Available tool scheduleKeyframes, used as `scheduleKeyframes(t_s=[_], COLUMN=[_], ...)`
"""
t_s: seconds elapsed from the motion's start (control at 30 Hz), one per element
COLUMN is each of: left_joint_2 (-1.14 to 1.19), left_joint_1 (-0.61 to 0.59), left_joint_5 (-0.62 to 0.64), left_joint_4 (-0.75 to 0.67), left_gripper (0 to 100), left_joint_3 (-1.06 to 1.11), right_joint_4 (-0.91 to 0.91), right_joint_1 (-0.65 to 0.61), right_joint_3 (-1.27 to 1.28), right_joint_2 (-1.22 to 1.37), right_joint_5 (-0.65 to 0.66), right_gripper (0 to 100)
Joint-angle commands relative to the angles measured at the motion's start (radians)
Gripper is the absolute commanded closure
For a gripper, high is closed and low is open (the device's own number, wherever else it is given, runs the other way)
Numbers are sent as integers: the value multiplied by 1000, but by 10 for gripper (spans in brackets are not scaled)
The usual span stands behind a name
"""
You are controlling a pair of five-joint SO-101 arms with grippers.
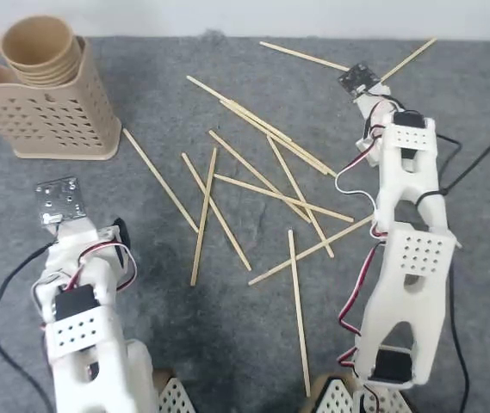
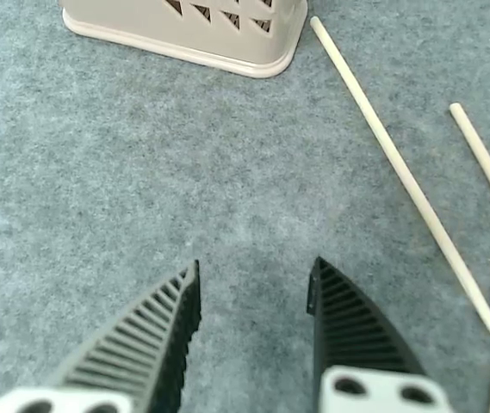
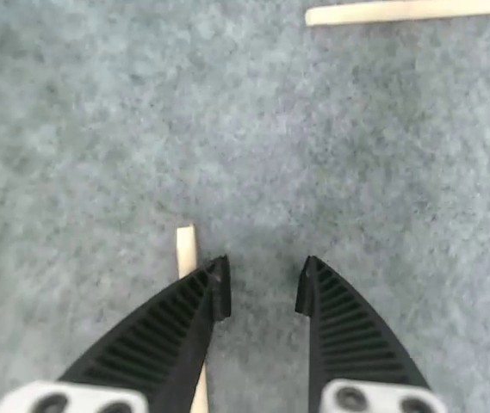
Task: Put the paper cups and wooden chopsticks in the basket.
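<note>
Several stacked paper cups (image 1: 42,47) stand inside the beige basket (image 1: 55,120) at the far left. Wooden chopsticks (image 1: 262,176) lie scattered over the middle of the grey mat. My left gripper (image 2: 253,280) (image 1: 58,202) is open over bare mat just in front of the basket's base (image 2: 184,30), with one chopstick (image 2: 400,163) lying off to its side. My right gripper (image 3: 262,271) (image 1: 361,82) is open low over the mat at the far right. A chopstick end (image 3: 184,245) lies just outside one finger, and nothing sits between the fingers.
Another chopstick (image 3: 408,10) lies across the mat beyond the right gripper. Two chopsticks (image 1: 305,56) (image 1: 408,58) lie near the mat's far edge. The strip of mat between the basket and the left arm is bare.
</note>
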Motion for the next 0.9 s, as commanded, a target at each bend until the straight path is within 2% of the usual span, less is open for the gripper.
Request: scheduleKeyframes(t_s=[0.0, 0.13, 0.33, 0.47, 0.87], left_joint_2=[-21, -21, -21, -21, -21], left_joint_1=[-3, -3, -3, -3, -3], left_joint_5=[-9, -9, -9, -9, -9], left_joint_4=[-21, -21, -21, -21, -21], left_gripper=[802, 802, 802, 802, 802], left_joint_3=[-13, -13, -13, -13, -13], right_joint_4=[-44, -18, 133, 214, 239], right_joint_1=[-19, -12, -21, -47, -74], right_joint_3=[-35, -44, -81, -81, -78], right_joint_2=[19, 8, -107, -151, -142], right_joint_5=[-8, -15, -21, -109, -114], right_gripper=[854, 852, 851, 851, 853])
